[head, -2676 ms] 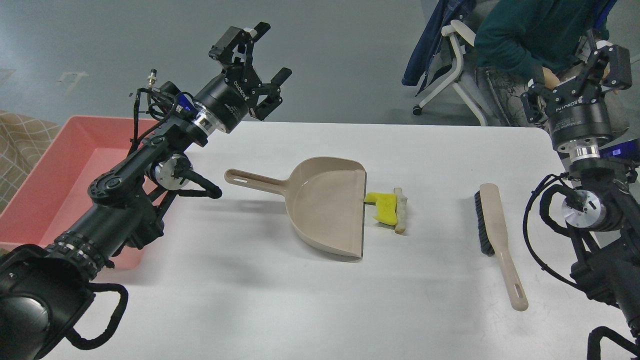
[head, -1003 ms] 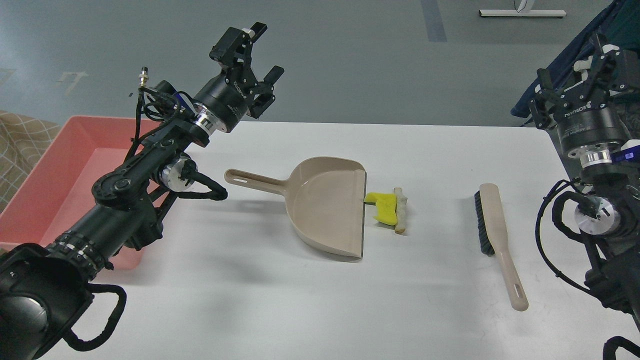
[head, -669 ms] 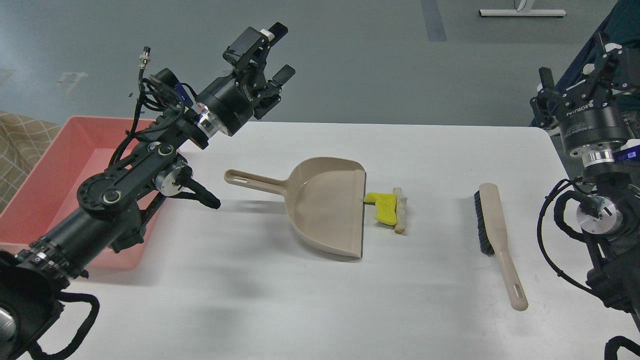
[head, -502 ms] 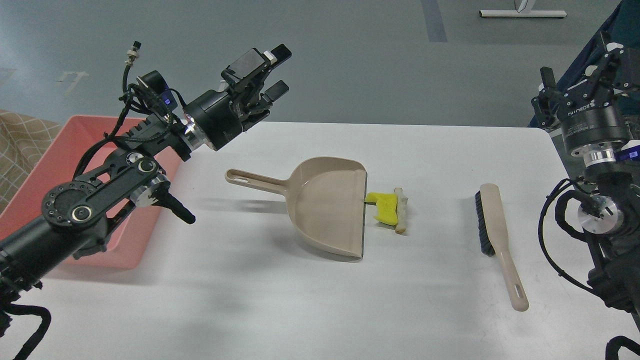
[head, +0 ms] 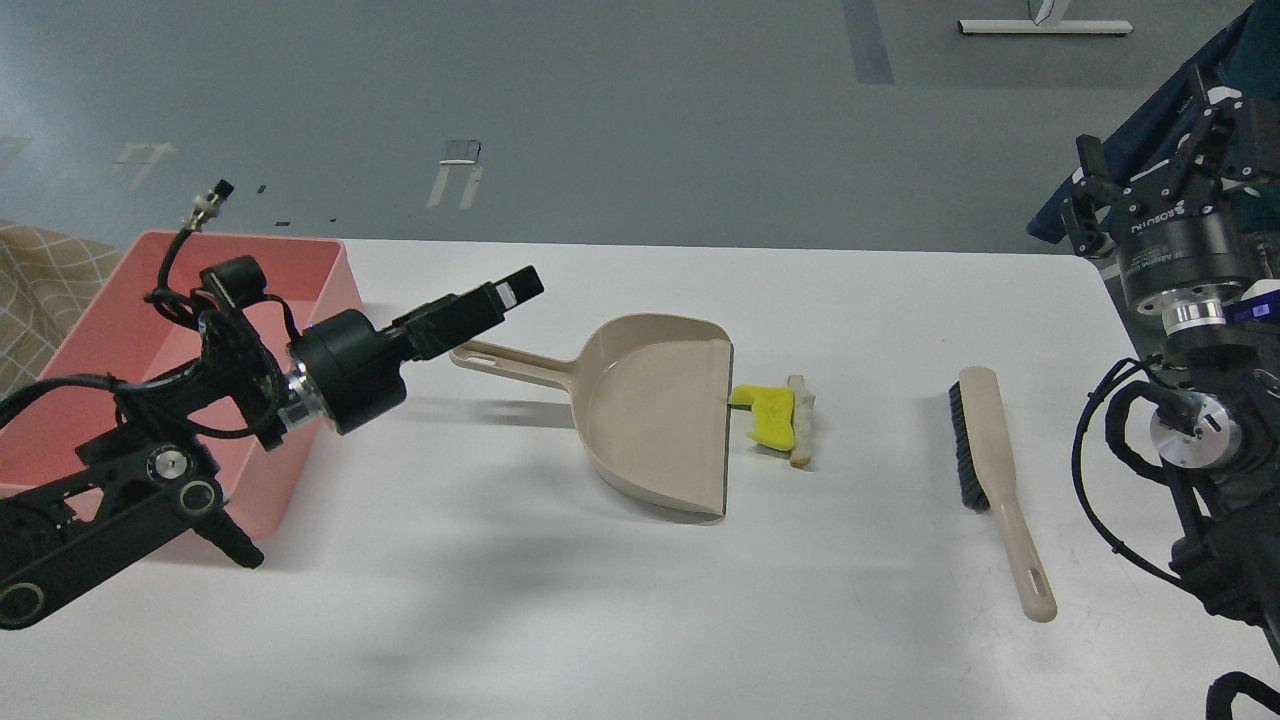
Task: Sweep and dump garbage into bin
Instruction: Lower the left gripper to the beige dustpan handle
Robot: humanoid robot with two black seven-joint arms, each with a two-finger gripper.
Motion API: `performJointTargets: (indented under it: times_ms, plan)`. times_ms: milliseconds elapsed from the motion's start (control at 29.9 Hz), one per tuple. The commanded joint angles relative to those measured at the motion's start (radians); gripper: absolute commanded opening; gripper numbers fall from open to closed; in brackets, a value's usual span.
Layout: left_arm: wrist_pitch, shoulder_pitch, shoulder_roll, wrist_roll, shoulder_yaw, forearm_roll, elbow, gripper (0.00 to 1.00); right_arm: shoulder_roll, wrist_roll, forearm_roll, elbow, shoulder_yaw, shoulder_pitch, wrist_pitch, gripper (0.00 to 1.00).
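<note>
My left gripper point(head: 510, 288) is held well above the white table point(head: 560, 600), just left of and slightly behind the tip of the beige plastic dustpan point(head: 655, 415) handle. I see it nearly edge-on, so I cannot tell whether its fingers are apart or together; it holds nothing. The handle's long axis runs from its slotted tip at the left, rightward and a little nearer, into the scoop, but my left jaws are not lined up with it. Lining them up is what the coming grasp appears to turn on.

The garbage sits right against the dustpan's open lip: a bright yellow notched foam chunk point(head: 768, 413) touching the edge, and a thin pale bread-like slice with tan crust point(head: 800, 420) pressed along the chunk's right side, its length running far to near.

Further right, well apart from the scraps, the beige brush with black bristles point(head: 990, 470) lies with bristles facing left and its handle pointing toward the near edge. My right gripper point(head: 1165, 160) is raised beyond the far right corner, its fingers apart and empty; it is the nearer arm to that brush.

The shallow salmon-pink plastic bin point(head: 110, 330) waits at the far left, beside my left arm, and looks empty.
</note>
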Motion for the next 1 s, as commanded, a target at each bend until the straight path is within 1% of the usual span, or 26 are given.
performJointTargets:
  times_ms: [0,167,268,334,468,569,702,870,970]
  plan:
    - [0.016,0.059,-0.016,0.018,0.002,0.009,-0.009,0.98,0.001,0.000,0.000,-0.001,0.000,0.002,0.000,1.00]
    - [0.022,0.104,-0.071,0.060,0.006,0.009,0.028,0.98,0.000,0.000,0.000,-0.002,0.000,0.000,0.000,1.00]
    - [0.023,0.109,-0.108,0.072,0.006,0.009,0.086,0.98,0.001,0.000,0.000,-0.001,0.000,0.000,0.000,1.00]
    - [0.025,0.105,-0.141,0.092,0.009,0.007,0.129,0.98,0.001,0.000,0.000,-0.001,0.000,0.002,0.000,1.00]
    - [0.045,0.109,-0.160,0.096,0.009,0.007,0.162,0.98,0.001,0.000,0.000,-0.001,-0.002,0.002,0.000,1.00]
    - [0.049,0.109,-0.198,0.106,0.012,0.007,0.200,0.98,0.001,0.000,0.000,-0.001,-0.002,0.000,0.000,1.00]
    - [0.051,0.104,-0.235,0.107,0.012,0.007,0.235,0.98,0.000,0.000,0.000,-0.001,-0.002,0.002,0.000,1.00]
    - [0.051,0.102,-0.243,0.106,0.009,0.006,0.286,0.98,0.000,0.000,0.000,-0.001,-0.002,0.002,0.000,1.00]
    - [0.072,0.092,-0.284,0.103,0.009,0.006,0.333,0.98,0.000,0.000,0.000,-0.001,-0.002,0.002,0.000,1.00]
